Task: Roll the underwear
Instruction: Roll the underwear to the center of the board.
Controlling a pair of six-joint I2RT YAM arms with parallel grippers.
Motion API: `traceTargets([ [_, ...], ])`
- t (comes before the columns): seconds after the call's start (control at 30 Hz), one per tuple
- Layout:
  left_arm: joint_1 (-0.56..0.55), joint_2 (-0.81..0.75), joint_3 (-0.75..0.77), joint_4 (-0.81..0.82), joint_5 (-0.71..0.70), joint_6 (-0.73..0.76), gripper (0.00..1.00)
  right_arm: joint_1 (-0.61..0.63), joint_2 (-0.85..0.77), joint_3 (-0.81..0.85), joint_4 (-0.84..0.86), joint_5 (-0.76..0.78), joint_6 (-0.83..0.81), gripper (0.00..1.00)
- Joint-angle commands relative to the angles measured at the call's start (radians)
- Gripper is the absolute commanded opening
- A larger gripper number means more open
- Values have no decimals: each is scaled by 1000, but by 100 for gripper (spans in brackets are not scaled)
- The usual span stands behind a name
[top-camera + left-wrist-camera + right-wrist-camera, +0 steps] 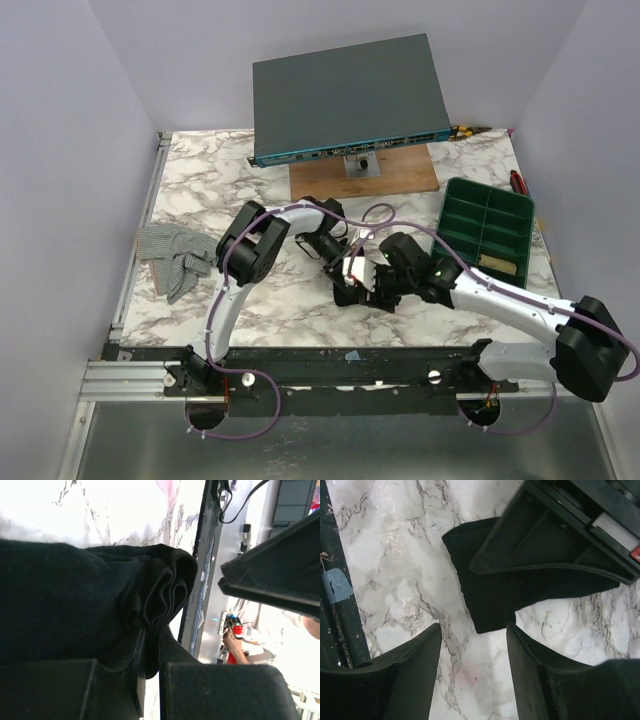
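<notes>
Hidden: from above, the two grippers meeting mid-table cover nearly all of the underwear. In the right wrist view the left gripper hides its upper right part, and in the left wrist view dark cloth runs off the frame's left edge.
Underwear: black, lying on the marble table near the middle, towards the front edge, with one end bunched into upright folds.
Left gripper: fingers nearly together, clamped on a pinch of the folded cloth.
Right gripper: fingers apart, one either side of the underwear's near corner, with marble between them. Contact with the cloth cannot be made out.
Elsewhere: a grey cloth lies at the left and a green tray at the right, both well apart from the underwear.
</notes>
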Motion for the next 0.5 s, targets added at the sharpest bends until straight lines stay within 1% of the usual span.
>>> traceTargets([
  [0.0,14,58,14,-17,-7,8,0,76,19,-42,90,100,-51,59],
  [0.27,28,109,45,-72,33,1,0,143,48,-114,215,207,-83,61],
  [0.47,31,122,54,-98,40,5,0,150,79,-134,272,242,-130,61],
])
